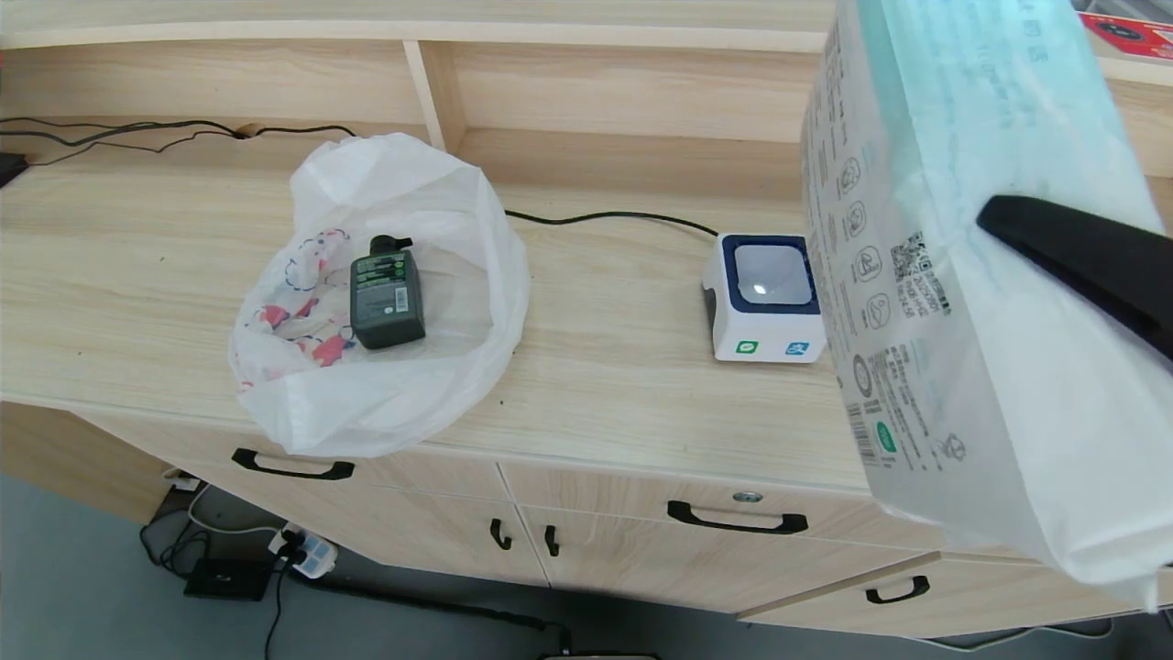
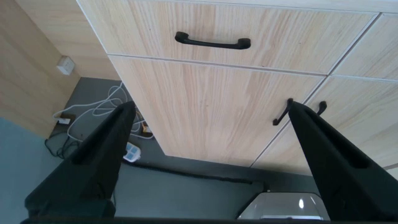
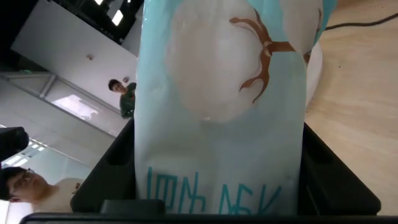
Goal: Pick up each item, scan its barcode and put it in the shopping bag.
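White pack [image 1: 990,367] in right pincer [image 3: 217,186] overlaps scanner's [image 1: 765,298] right edge.

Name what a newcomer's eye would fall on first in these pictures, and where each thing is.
The white-and-teal packet clamped in the right gripper looms at the right. On the counter, an open shopping bag at left holds a dark bottle; a white-and-blue scanner sits between bag and packet.

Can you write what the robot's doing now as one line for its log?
right gripper: shut on package, raised right of scanner | left gripper: open, low before drawers | shopping bag: dark bottle inside
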### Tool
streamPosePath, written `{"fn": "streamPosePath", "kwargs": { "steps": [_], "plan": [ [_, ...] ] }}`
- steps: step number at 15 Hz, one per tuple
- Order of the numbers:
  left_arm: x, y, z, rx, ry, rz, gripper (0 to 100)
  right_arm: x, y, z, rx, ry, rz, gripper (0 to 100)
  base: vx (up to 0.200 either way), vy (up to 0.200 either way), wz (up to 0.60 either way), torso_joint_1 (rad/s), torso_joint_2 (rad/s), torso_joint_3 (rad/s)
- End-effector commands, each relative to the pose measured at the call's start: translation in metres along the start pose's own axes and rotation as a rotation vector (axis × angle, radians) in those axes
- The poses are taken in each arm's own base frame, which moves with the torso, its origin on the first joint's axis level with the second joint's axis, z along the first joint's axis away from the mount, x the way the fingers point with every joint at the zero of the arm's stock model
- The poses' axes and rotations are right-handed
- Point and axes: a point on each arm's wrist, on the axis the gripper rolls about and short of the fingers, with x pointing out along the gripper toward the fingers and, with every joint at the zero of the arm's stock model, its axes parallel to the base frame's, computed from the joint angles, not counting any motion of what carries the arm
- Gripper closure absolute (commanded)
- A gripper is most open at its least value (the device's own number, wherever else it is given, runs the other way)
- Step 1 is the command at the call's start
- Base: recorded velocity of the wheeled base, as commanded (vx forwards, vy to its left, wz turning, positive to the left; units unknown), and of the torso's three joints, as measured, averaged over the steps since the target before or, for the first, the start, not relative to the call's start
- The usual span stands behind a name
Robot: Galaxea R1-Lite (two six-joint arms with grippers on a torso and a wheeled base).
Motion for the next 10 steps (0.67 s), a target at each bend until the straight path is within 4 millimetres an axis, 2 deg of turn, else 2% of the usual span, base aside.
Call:
{"fn": "streamPosePath", "kwargs": {
  "steps": [1, 3, 10],
  "plan": [
    [0.0, 0.0, 0.0, 0.0, -0.001, 0.0, 0, 0.023, -0.027, -0.021, 0.078, 0.022, -0.002, 100, 0.0, 0.0, 0.0, 0.0, 0.0, 0.0],
    [0.0, 0.0, 0.0, 0.0, -0.001, 0.0, 0, 0.03, -0.035, -0.027, 0.107, -0.013, 0.035, 100, 0.0, 0.0, 0.0, 0.0, 0.0, 0.0],
    [0.0, 0.0, 0.0, 0.009, -0.002, 0.0, 0, 0.03, -0.024, -0.018, 0.392, -0.07, 0.143, 100, 0.0, 0.0, 0.0, 0.0, 0.0, 0.0]
  ]
}}
